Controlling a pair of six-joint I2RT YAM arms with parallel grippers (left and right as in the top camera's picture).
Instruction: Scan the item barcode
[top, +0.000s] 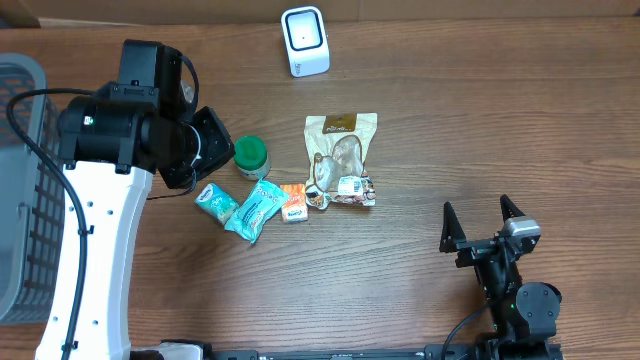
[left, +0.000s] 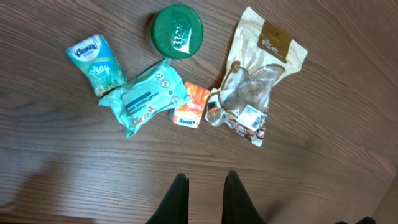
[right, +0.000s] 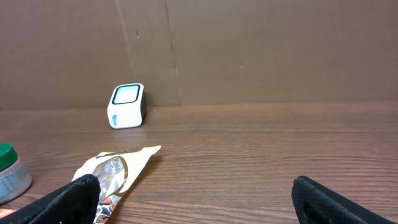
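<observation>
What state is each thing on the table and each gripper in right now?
Scanner, standing upright
Green-lidded jar, upright, lid on
Snack pouch, lying flat
Wipes pack, lying flat
Tissue pack, lying flat
Orange packet, lying flat
Left gripper, shut, empty
Right gripper, open, empty

A dark wood-grain table (top: 500, 130) fills the view. Behind the table's far edge stands a plain brown wall (right: 261, 50), perhaps cardboard. A grey slatted basket (top: 18, 190) sits at the table's left edge.

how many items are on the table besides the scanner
5: jar beside the left arm, pouch right of it, and a row below them: small teal pack, bigger teal pack, orange pack. The arm may hide more.
</observation>
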